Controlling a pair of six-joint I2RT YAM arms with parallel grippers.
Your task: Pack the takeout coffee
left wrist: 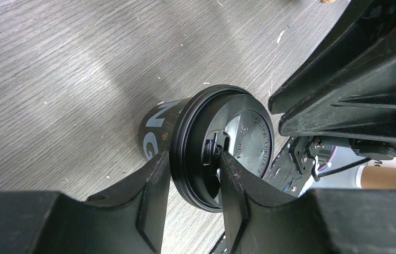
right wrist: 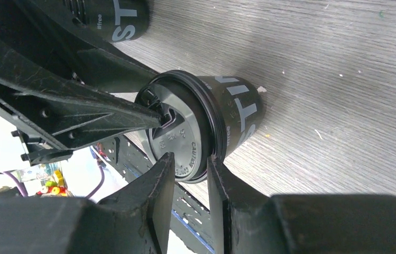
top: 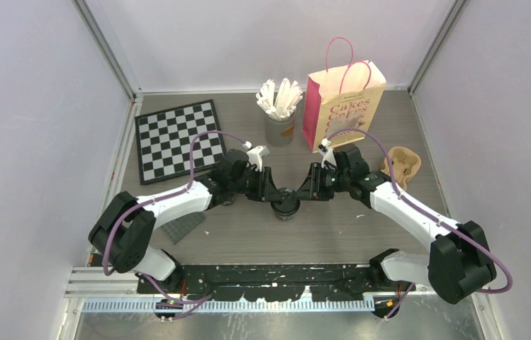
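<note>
One takeout coffee cup [top: 285, 207] stands upright mid-table, black with grey lettering [left wrist: 156, 124] and a round black lid [left wrist: 238, 143]. My left gripper [left wrist: 194, 159] reaches it from the left and is shut on the lid's rim, one finger under the rim and the other on the lid top by the sip hole. My right gripper [right wrist: 190, 159] comes from the right and is closing on the opposite edge of the same lid [right wrist: 177, 140]. A second black cup [right wrist: 116, 18] shows behind the left arm in the right wrist view.
A tall pink paper bag [top: 344, 106] stands at the back right, with a grey cup of white sticks [top: 280, 117] to its left. A chessboard [top: 177, 138] lies back left. A brown pulp carrier [top: 400, 166] sits at the right, near the right arm.
</note>
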